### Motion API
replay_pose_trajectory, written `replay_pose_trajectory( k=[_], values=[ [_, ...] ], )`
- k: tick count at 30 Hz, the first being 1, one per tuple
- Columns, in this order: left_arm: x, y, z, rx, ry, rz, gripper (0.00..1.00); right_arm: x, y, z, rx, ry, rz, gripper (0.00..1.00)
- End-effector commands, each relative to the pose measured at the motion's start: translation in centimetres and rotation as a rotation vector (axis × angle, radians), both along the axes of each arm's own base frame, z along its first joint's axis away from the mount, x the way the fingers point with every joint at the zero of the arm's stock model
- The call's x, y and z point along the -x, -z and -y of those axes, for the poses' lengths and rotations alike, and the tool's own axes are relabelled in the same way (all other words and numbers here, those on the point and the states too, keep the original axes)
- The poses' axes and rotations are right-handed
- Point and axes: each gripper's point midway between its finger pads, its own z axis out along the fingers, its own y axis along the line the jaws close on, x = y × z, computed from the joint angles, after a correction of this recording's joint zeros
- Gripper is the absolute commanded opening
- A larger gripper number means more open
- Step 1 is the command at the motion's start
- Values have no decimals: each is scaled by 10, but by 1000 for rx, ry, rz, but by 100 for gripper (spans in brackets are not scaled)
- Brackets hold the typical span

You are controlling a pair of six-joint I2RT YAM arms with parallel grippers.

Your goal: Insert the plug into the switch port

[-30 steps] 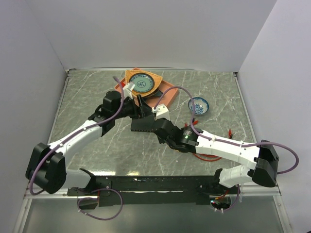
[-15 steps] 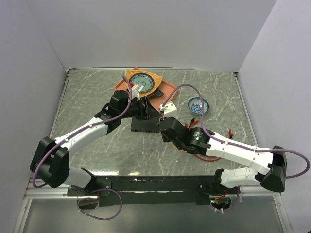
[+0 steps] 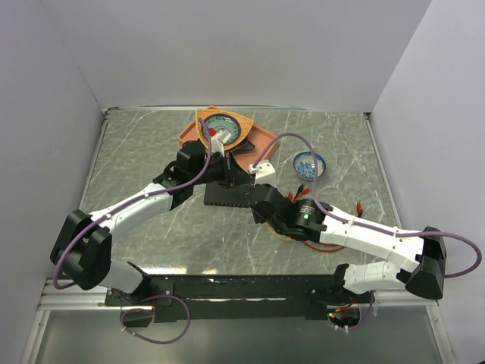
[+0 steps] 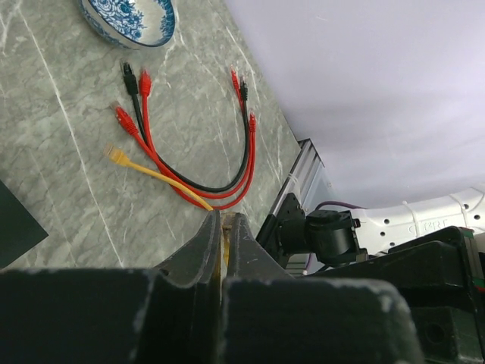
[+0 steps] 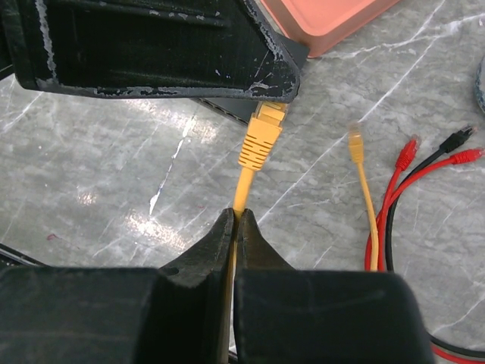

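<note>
The right gripper [image 5: 235, 218] was clenched on the yellow cable [image 5: 242, 186] just behind the yellow plug [image 5: 262, 130] — the plug jutted ahead of the fingertips, its tip at the left gripper's fingers, port hidden. The left gripper [image 4: 221, 224] was pressed shut — whether on anything, I could not tell.

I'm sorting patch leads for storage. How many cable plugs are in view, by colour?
yellow plugs: 2
red plugs: 4
black plugs: 2
Total: 8
</note>
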Motion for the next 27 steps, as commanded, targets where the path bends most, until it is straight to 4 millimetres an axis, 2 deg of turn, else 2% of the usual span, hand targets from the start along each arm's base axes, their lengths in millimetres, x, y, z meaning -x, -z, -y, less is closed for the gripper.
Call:
replay_pose_trajectory(
  k=[1,3,4,5,6,9,12,15,17,18,19,21,22,25,27],
  values=[
    [4,-28,1,46,8,84,1,-1,-17,-5,-73,9,33,1],
    [3,-30,-3,43,-16,99,1,0,-21,-4,-87,-1,42,12],
    [5,-35,-7,49,-29,111,1,0,-22,-3,-96,-5,42,23],
    [5,-37,-9,48,-43,121,1,0,-26,-4,-112,-11,50,29],
    [4,-38,-11,47,-56,126,1,2,-30,-2,-135,-20,55,40],
    [5,-48,-20,53,-102,161,1,6,-42,-3,-215,-59,65,54],
    [8,-58,-28,74,-134,194,1,9,-53,-2,-303,-109,77,77],
    [13,-68,-34,92,-145,225,1,16,-68,-5,-411,-199,100,92],
    [19,-75,-35,113,-129,246,1,20,-75,-5,-458,-244,123,98],
    [21,-80,-35,131,-122,265,1,31,-78,-7,-501,-306,124,99],
    [25,-82,-37,143,-117,274,1,28,-87,-6,-539,-319,155,99],
    [31,-92,-37,183,-96,306,1,40,-93,-9,-598,-397,161,99],
    [34,-94,-38,193,-87,315,1,40,-101,-9,-631,-412,184,99],
    [46,-102,-36,235,-34,357,1,47,-104,-11,-675,-470,184,98],
    [55,-107,-34,261,19,376,1,50,-110,-15,-706,-507,199,93]
  ],
)
